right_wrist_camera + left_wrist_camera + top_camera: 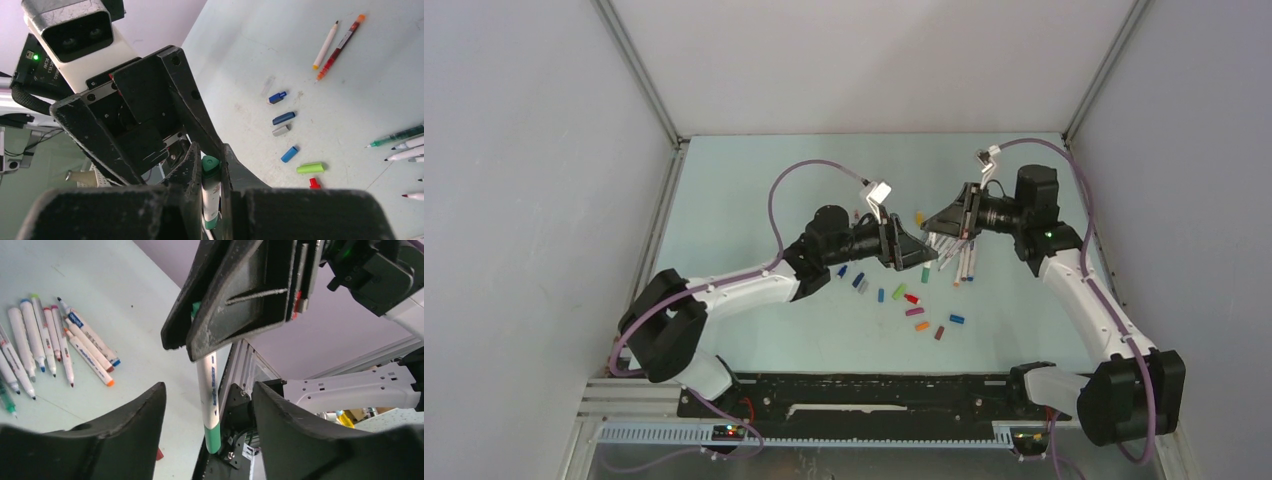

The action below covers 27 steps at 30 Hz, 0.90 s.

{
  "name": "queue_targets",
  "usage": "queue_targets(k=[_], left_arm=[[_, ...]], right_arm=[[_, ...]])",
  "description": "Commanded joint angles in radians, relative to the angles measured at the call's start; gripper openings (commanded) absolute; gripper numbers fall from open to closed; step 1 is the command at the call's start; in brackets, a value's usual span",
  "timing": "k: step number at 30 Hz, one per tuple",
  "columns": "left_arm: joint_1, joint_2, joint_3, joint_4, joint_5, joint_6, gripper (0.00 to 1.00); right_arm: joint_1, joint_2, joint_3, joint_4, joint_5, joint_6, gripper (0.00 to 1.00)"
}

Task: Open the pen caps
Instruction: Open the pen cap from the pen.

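My right gripper [211,155] is shut on a white pen [209,390] with green ends, held above the table's middle [939,225]. My left gripper [207,390] is open, its fingers on either side of the pen's green cap [213,437] without touching it; it faces the right gripper in the top view [916,252]. The pen's other green tip [210,164] shows between the right fingers. Several loose pen caps [914,311] lie on the table below, among them blue [289,153], green [310,168] and red [314,183].
Several uncapped white pens lie in a row [50,345], just under the right gripper in the top view [959,262]. Two more pens [332,45] lie farther off. The black base rail [874,395] runs along the near edge.
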Motion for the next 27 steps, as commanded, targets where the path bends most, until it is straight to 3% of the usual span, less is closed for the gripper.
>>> queue_targets(k=[1,8,16,25,27], left_arm=[[-0.003,-0.037,-0.022,0.136,0.04,-0.047,0.73],[-0.004,0.01,-0.033,0.149,0.129,-0.08,0.75],[-0.027,0.089,0.025,0.107,0.177,-0.096,0.68],[-0.029,0.114,0.039,0.134,0.202,-0.132,0.4],[-0.028,0.122,0.045,0.148,0.214,-0.146,0.22]], right_arm=[[-0.052,-0.04,0.007,0.069,-0.068,0.048,0.0],[-0.095,-0.06,-0.019,0.117,-0.09,0.085,0.0],[-0.101,-0.057,-0.031,0.138,-0.094,0.105,0.0],[-0.1,-0.054,-0.032,0.123,-0.085,0.089,0.0],[-0.097,-0.055,-0.032,0.114,-0.081,0.077,0.0]])
